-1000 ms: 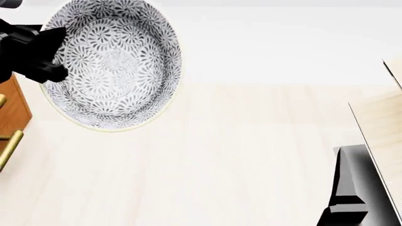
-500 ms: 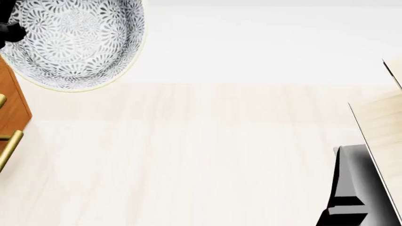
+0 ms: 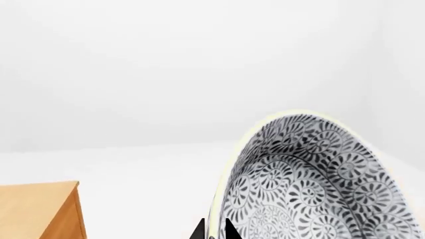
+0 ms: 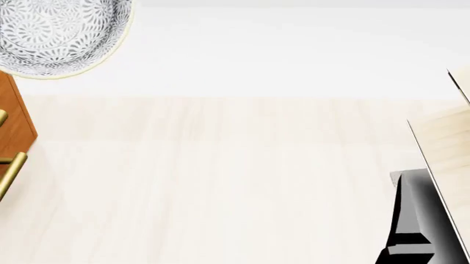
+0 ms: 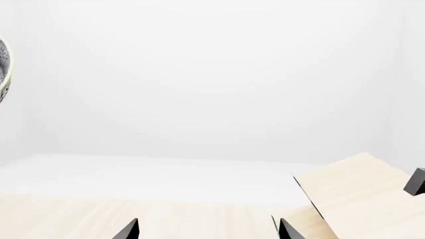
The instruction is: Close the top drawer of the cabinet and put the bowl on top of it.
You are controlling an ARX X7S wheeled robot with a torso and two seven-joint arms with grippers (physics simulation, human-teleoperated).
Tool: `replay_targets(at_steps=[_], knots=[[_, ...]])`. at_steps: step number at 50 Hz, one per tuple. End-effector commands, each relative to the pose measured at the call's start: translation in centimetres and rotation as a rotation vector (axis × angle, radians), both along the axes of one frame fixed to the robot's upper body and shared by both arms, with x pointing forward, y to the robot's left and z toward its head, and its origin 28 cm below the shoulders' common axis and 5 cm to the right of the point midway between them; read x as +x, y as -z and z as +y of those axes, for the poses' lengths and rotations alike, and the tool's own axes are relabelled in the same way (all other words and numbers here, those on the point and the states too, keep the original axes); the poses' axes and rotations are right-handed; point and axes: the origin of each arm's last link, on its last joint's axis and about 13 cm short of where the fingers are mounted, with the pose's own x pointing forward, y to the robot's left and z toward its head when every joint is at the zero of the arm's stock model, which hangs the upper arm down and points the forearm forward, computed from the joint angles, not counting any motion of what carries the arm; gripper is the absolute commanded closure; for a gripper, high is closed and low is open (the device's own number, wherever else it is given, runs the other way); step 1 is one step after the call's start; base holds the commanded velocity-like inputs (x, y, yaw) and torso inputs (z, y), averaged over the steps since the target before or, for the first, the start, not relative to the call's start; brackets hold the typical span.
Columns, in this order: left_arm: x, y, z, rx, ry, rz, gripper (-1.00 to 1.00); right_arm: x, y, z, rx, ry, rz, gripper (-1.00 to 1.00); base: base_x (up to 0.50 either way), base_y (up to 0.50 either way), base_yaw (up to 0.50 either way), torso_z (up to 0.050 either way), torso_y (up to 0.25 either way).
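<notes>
Pale floor spreads wide; bowl [image 4: 59, 36] cropped, pinched in left gripper [image 3: 214, 230]; right gripper [image 5: 208, 229] spread.

Pale wood floor [image 4: 235, 192], light-wood shelf [image 5: 359, 194]

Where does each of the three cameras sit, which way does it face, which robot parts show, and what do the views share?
Left wrist: on the left arm, facing the tilted white bowl with grey-blue petal pattern; left gripper tips straddle its rim.
Head: on the head, looking down over pale floor; orange-brown wooden cabinet at the edge; right gripper visible.
Right wrist: on the right arm, facing the white wall; right gripper tips spread apart.
Shared: all three show the bowl.
</notes>
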Motion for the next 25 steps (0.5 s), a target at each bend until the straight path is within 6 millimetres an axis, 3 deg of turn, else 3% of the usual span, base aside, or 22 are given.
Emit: replay_targets(at_steps=[1, 25], knots=[[-0.6, -1.0, 0.8, -0.051, -0.022, -0.062, 1.00, 0.0, 0.0, -0.2, 0.000, 0.002, -0.010, -1.00, 0.00, 0.00, 0.00, 0.000, 0.000], [-0.9, -1.8, 2.6, -0.106, -0.087, -0.090, 1.00, 0.0, -0.1, -0.3, -0.002, 0.007, -0.007, -1.00, 0.00, 0.00, 0.00, 0.001, 0.000]])
